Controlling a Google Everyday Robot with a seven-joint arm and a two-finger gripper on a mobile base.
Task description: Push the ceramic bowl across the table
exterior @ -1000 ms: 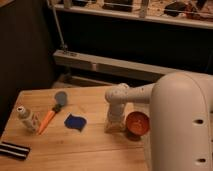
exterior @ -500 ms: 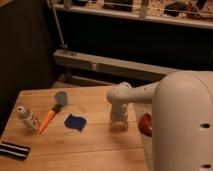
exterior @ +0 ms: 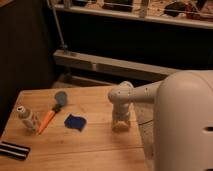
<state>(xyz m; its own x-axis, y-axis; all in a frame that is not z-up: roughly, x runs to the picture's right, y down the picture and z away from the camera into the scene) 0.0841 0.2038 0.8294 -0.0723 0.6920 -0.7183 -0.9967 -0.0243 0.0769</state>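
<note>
Tool [exterior: 121, 125] low on table [exterior: 90, 147]; one sponge [exterior: 74, 121], one brush [exterior: 51, 111].

The gripper [exterior: 121, 125] stood low over the table [exterior: 95, 145]; the sponge [exterior: 75, 121] lay at its nine o'clock, the brush [exterior: 50, 114] beyond, the bottle [exterior: 27, 117] farthest.

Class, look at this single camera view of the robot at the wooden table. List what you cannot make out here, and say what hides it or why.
- Ceramic bowl: not visible; the robot's white body may cover it.
- Gripper: low over the table, beside the blue sponge; its tip is a blur.
- Small bottle: label too small to read.
- Striped object: cut off by the left edge.
- Table's right side: partly behind the body.
</note>
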